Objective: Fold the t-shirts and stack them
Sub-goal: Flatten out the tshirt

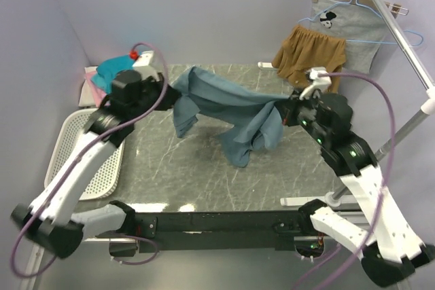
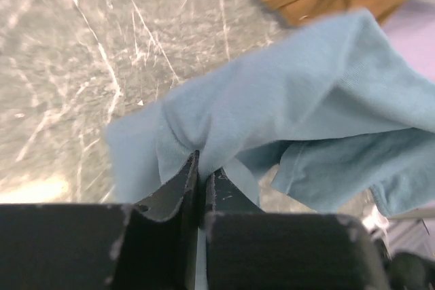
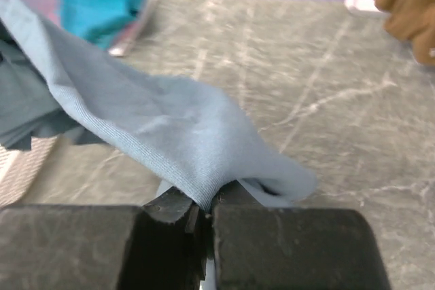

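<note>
- Grey-blue cotton t-shirt hangs in the air over the middle of the counter, strung from 9 o'clock to 3 o'clock in the top view. Its slack middle droops in a bunch toward 5 o'clock. Cannot tell whether the lowest fold brushes the stone.
- Left gripper: jaws closed on a small pinch of the tee's edge at the 9 o'clock end.
- Right gripper: jaws closed on a fold of the same tee at the 3 o'clock end, cloth spilling over both fingers.
- Handling, as judged: light, limp knit with no stiffness, so it sags wherever unsupported. Not fragile. A thin pinch could creep out under tension.
- Best holds are likely doubled cloth: hem, shoulder seams or sleeve corners, taken well apart so the body spreads flat.
- Teal t-shirt heaped at 10 o'clock, off the counter's corner. Mustard-brown shorts hang at 1 o'clock.
</note>
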Available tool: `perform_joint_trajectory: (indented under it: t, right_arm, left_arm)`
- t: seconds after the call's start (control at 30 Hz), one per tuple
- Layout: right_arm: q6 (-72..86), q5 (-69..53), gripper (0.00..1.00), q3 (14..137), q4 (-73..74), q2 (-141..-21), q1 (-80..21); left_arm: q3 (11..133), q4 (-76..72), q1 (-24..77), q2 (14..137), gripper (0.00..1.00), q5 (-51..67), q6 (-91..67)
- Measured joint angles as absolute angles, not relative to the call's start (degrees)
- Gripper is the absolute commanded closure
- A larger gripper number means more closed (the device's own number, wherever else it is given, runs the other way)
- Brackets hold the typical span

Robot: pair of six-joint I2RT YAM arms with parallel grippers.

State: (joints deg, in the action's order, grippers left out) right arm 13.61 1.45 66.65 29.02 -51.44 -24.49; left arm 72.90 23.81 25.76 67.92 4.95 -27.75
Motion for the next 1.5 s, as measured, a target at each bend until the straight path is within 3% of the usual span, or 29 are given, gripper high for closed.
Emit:
perform_joint_trajectory:
  t: [0.17,0.3,0.5,0.67,0.73,0.87,1.0,1.13,1.2,1.23,1.27,1.3,1.33,1.37,1.43,1.5]
  right_arm:
    - [13.41,-4.40,0.91,69.65,34.00,-44.49,-24.53]
    - [12.51,-9.04,0.88,75.18,36.93,-41.82,-24.56]
    - [11.84,-11.66,0.83,82.46,37.85,-39.79,-24.56]
    - [11.44,-9.61,0.83,82.50,34.20,-42.37,-24.53]
    - [11.49,-8.16,0.85,81.28,32.16,-46.87,-24.56]
    - [12.49,-2.81,1.00,78.78,29.76,-63.31,-24.47]
    - [14.35,1.15,1.00,77.52,27.14,-86.11,-24.16]
    - [16.10,3.92,1.00,76.29,27.20,-103.07,-23.75]
    - [16.53,5.76,1.00,76.53,26.83,-106.15,-23.55]
    - [16.82,7.09,0.96,76.99,26.74,-106.91,-23.31]
    - [17.04,8.40,0.83,78.04,26.76,-107.26,-22.96]
    - [17.17,9.43,0.78,79.59,26.55,-107.57,-22.46]
    - [17.61,10.74,0.73,81.41,25.91,-107.81,-21.76]
    - [18.04,11.90,0.65,82.67,24.73,-107.85,-20.97]
    - [18.39,14.17,0.37,84.05,21.76,-107.70,-19.25]
    - [18.57,16.14,0.28,83.40,19.03,-107.09,-17.58]
  left_arm:
    - [77.41,34.04,25.76,57.10,0.82,4.47,-26.15]
    - [84.66,40.53,25.74,52.51,0.81,3.05,-26.15]
    - [96.88,47.97,25.76,51.18,0.88,3.40,-26.24]
    - [94.19,48.95,25.74,51.51,0.98,1.98,-26.92]
    - [89.67,48.21,25.74,52.51,0.99,1.56,-27.81]
    - [74.65,44.38,25.69,57.34,0.99,1.65,-30.92]
    - [59.35,39.31,25.52,66.26,0.99,0.86,-33.58]
    - [52.14,35.05,25.28,72.34,0.99,-3.27,-35.48]
    - [51.46,31.31,24.62,73.93,0.82,-5.98,-36.12]
    - [51.46,28.86,24.08,74.70,0.78,-6.98,-36.34]
    - [51.55,25.80,23.14,75.61,0.61,-7.97,-36.56]
    - [51.94,23.31,22.02,76.86,0.45,-8.73,-36.80]
    - [52.53,21.26,20.86,78.43,0.10,-9.52,-36.99]
    - [53.23,19.59,19.84,80.03,0.01,-10.48,-36.71]
    - [56.36,17.63,17.74,84.86,0.01,-12.84,-36.62]
    - [61.34,18.70,16.32,89.89,0.01,-16.05,-36.60]
